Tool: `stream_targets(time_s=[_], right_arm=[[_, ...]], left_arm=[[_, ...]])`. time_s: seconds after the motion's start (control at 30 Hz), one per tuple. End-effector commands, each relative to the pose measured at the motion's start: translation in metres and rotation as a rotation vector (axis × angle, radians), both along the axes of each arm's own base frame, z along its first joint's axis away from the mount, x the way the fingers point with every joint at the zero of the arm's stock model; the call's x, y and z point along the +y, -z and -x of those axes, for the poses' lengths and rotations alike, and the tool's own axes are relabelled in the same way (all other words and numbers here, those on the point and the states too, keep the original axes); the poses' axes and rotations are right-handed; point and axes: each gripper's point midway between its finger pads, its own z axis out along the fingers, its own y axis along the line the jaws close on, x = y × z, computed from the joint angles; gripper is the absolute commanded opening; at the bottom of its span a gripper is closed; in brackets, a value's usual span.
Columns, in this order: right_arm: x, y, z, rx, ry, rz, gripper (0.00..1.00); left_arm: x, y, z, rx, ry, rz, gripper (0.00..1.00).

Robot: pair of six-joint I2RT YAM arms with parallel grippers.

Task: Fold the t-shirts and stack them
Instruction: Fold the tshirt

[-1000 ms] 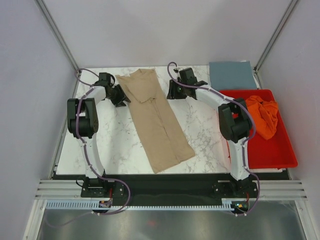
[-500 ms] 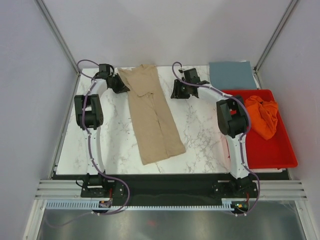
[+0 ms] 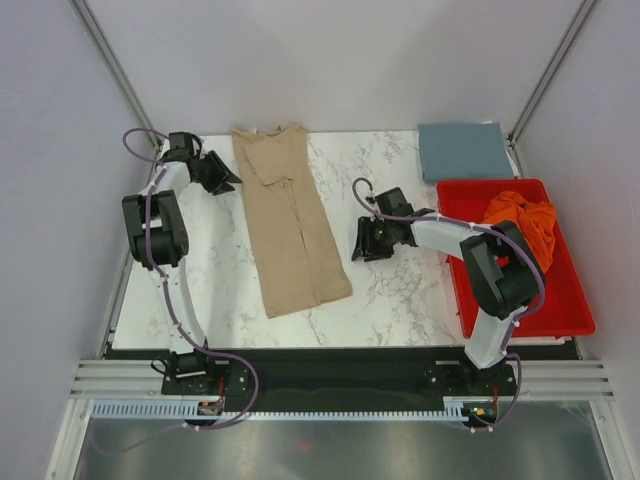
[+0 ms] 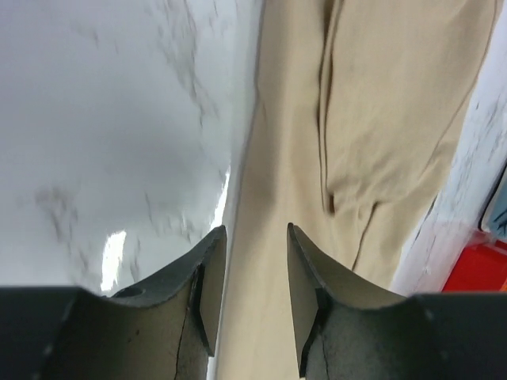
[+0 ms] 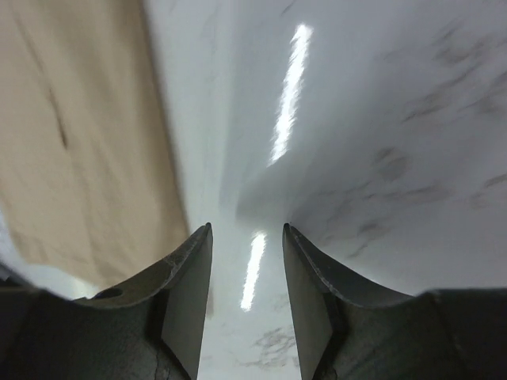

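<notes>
While the tan t-shirt lies overhead as a long strip from the worktop's far edge toward its near edge, the left gripper hangs spread and empty over its left hem, and the right gripper is spread over bare worktop beside it, so I judge each should pinch a near corner squarely before folding crosswise.

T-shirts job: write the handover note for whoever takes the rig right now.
Left gripper: jaws open, empty, at the far left edge of the tan shirt.
Right gripper: jaws open, empty, over bare table right of it.
The tan shirt lies mid-table as a long narrow strip.
Blue-grey shirt: folded flat, far right corner.
Orange shirt: bunched in the red tray.
Left to do: finish folding tan, fold orange, stack all three.
</notes>
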Motion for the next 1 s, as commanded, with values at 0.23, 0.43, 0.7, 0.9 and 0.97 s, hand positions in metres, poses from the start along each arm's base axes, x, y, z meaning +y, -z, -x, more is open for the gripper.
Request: stream_targets(time_s=[0.23, 0.43, 0.7, 0.9, 0.97], right_arm=[[0.031, 0.0, 0.07, -0.01, -0.09, -0.056, 0.5], [0.033, 0.006, 0.08, -0.009, -0.099, -0.042, 0.5], [0.042, 0.014, 0.099, 0.026, -0.084, -0.042, 0.3], [0.012, 0.01, 0.124, 0.022, 0.033, -0.003, 0.0], [0.008, 0.005, 0.145, 0.029, 0.068, -0.037, 0.0]], left_arm=[[-0.043, -0.062, 0.131, -0.012, 0.09, -0.142, 0.44], [-0.065, -0.072, 0.183, -0.037, 0.172, -0.137, 0.44], [-0.071, -0.084, 0.22, -0.09, 0.237, -0.13, 0.45], [-0.057, -0.078, 0.225, -0.053, 0.21, -0.211, 0.45], [-0.052, -0.082, 0.221, -0.059, 0.192, -0.236, 0.46]])
